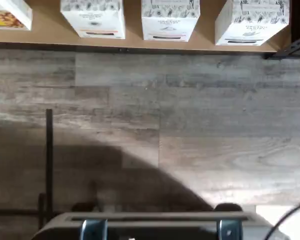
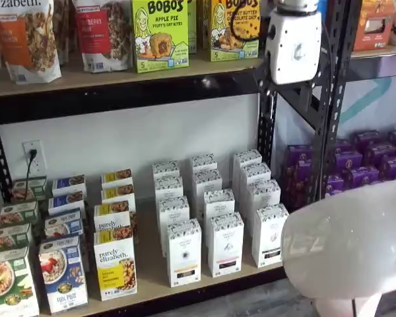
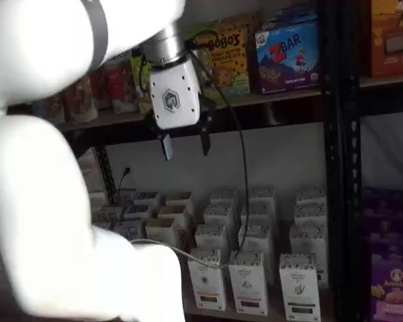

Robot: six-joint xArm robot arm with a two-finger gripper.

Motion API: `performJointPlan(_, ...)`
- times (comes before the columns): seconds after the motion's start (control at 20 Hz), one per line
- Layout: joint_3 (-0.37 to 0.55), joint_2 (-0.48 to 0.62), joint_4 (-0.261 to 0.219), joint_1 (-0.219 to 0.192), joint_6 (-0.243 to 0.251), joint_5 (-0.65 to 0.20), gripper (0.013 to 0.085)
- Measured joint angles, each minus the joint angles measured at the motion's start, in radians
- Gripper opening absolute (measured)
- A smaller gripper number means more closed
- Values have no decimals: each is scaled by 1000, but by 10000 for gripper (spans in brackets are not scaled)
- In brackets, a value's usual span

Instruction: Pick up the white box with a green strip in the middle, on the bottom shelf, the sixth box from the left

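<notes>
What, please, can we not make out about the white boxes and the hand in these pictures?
- Strip colours on the front white boxes: too small and blurred in both shelf views.
- Box tops: cut off by the wrist view's edge.
- Left part of the bottom shelf: hidden behind the arm.
- Hand: fingers open.

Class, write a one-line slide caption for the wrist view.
White box and two like it line the bottom shelf above grey plank flooring.
</notes>
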Motion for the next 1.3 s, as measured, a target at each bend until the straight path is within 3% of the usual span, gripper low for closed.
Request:
performJointPlan(0.35,155,39,12,-55,-55,-201,850)
performJointPlan(0.6,238,97,-9,-63,-56,-328,850)
performJointPlan(0.8,322,135,-21,-76,-60,-498,850)
performJointPlan(0.95,344,177,-20,-82,-64,-560,850)
performJointPlan(1.3,409,332,-16,-113,-93,-818,850)
